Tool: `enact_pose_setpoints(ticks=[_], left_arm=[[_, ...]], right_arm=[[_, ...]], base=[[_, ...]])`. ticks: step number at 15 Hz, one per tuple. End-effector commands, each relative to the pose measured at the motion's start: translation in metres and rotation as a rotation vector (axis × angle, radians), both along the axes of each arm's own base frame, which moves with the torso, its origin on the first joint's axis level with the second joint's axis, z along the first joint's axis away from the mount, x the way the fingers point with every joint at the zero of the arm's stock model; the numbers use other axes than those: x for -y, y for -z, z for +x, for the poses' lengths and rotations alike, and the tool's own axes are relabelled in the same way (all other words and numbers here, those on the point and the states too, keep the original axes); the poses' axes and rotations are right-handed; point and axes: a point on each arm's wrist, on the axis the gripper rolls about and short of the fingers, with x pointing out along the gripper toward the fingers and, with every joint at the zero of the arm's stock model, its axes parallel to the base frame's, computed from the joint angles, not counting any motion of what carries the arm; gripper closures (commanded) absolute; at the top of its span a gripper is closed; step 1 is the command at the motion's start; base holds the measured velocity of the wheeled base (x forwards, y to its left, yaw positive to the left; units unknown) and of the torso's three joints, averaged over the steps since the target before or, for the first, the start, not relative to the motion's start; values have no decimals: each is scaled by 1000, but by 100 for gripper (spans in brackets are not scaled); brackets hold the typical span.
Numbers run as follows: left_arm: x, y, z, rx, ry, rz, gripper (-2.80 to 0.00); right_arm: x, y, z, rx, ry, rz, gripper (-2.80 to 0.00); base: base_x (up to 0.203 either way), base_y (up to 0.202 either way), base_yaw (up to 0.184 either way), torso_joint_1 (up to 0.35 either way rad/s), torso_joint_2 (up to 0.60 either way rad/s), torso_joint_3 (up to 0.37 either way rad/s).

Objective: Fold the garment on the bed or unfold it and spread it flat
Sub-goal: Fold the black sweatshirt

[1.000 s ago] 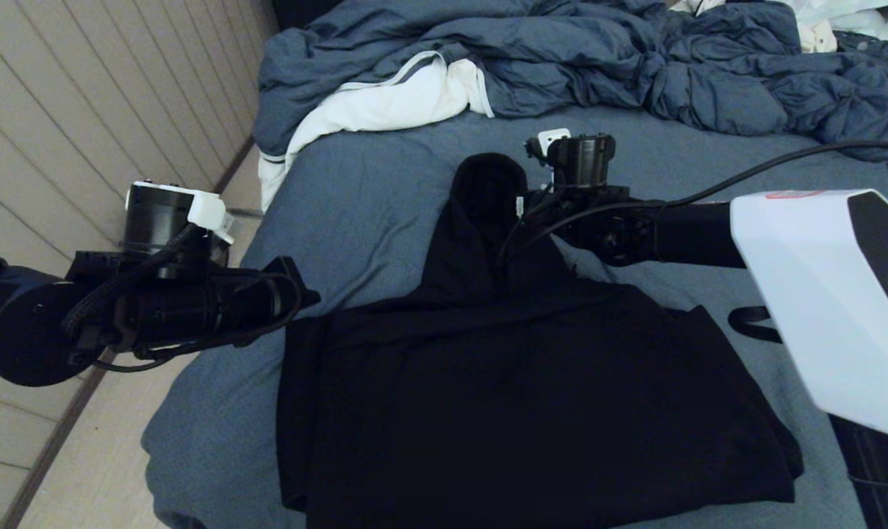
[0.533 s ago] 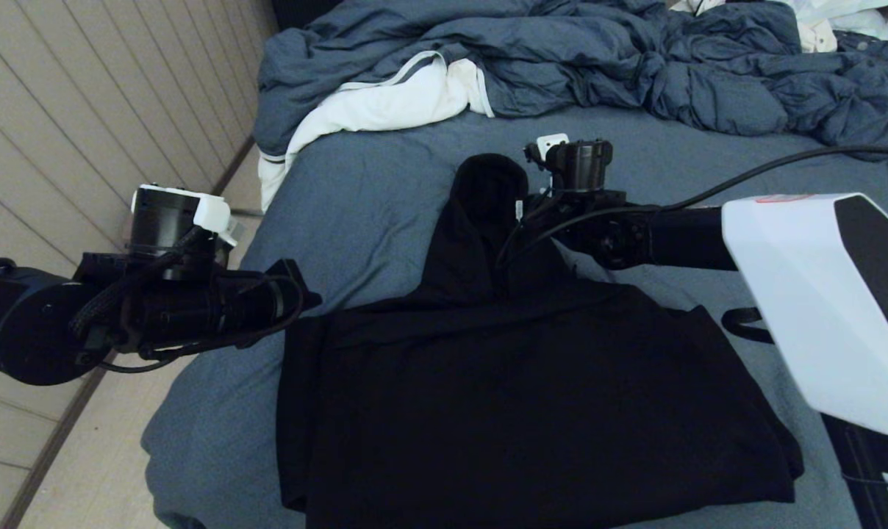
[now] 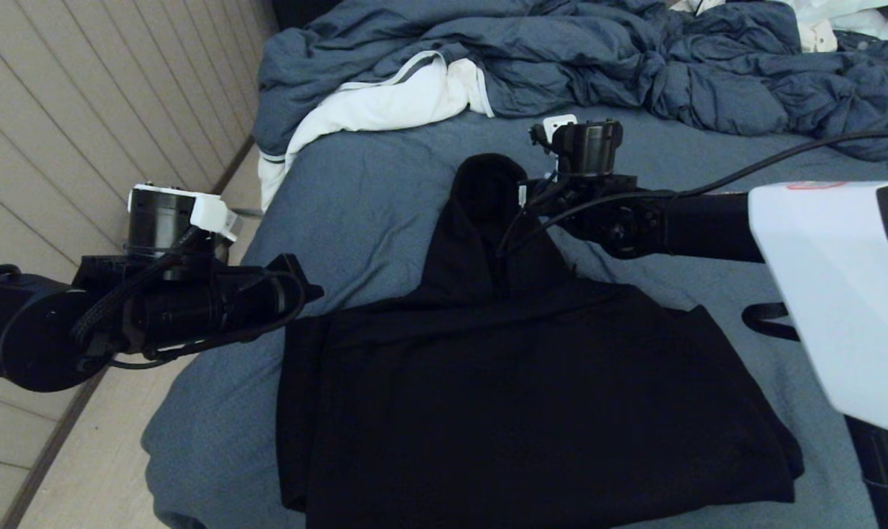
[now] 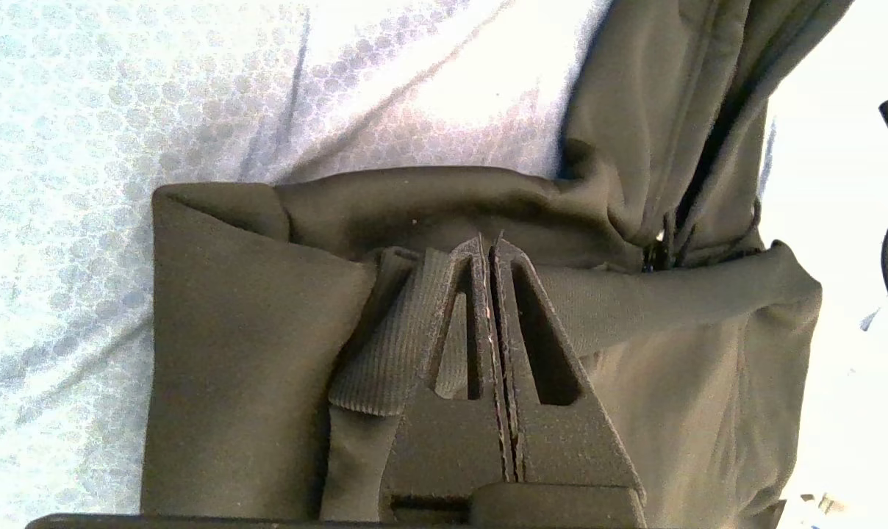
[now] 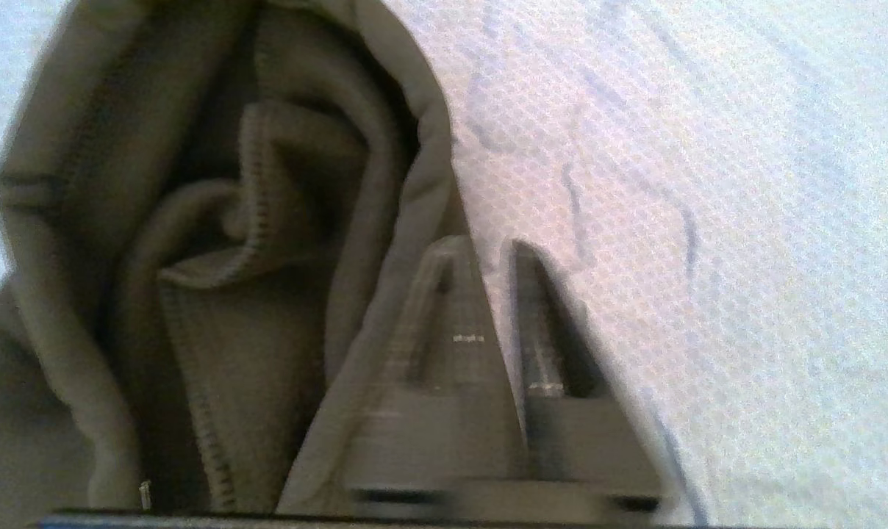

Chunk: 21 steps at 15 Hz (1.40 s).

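Observation:
The garment (image 3: pixel 525 411), a black hoodie, lies folded into a broad block on the bed (image 3: pixel 356 198), its hood (image 3: pixel 488 191) stretched toward the far side. My left gripper (image 3: pixel 313 292) hovers at the block's far left corner. Seen from the left wrist, that left gripper (image 4: pixel 490 242) is shut with nothing between the fingers, just over a fold beside a ribbed cuff (image 4: pixel 392 345). My right gripper (image 5: pixel 488 250) sits at the hood's right edge (image 5: pixel 414 147). A narrow gap parts its fingers, and only the sheet shows through that gap.
A crumpled blue-grey duvet (image 3: pixel 598 59) and a white cloth with grey stripes (image 3: pixel 385 103) lie at the bed's far end. Wooden floor (image 3: pixel 84 455) runs along the bed's left edge. Bare sheet (image 3: pixel 709 242) lies right of the hood, under the right arm.
The right arm's wrist has risen slightly beside the hood. The left arm has barely moved. The hoodie lies as before.

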Motion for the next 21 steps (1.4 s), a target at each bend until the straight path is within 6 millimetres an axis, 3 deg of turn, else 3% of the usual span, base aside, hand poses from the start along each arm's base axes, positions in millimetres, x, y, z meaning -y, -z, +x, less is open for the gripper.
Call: enact_pose_setpoints(ticks=[1,10,17,21], left_arm=[[0,0,0,-2,-4,-3,0],[1,5,2,-16,-5,4,0],[6,14,6,-42,2,18,0],[8,18,7,-50,6,22,0]], right_arm=[[-1,4,2,-5,8,-4,-280],[-3,17,9,-22,-10,-12,-280],[-2,51,28,-55,-9,-22,-280],[1,53,30,-59,-25,-21,-280]], base=[[0,0,0,0,0,0],[0,0,0,0,0,0],[0,0,0,0,0,0],[0,0,0,0,0,0]])
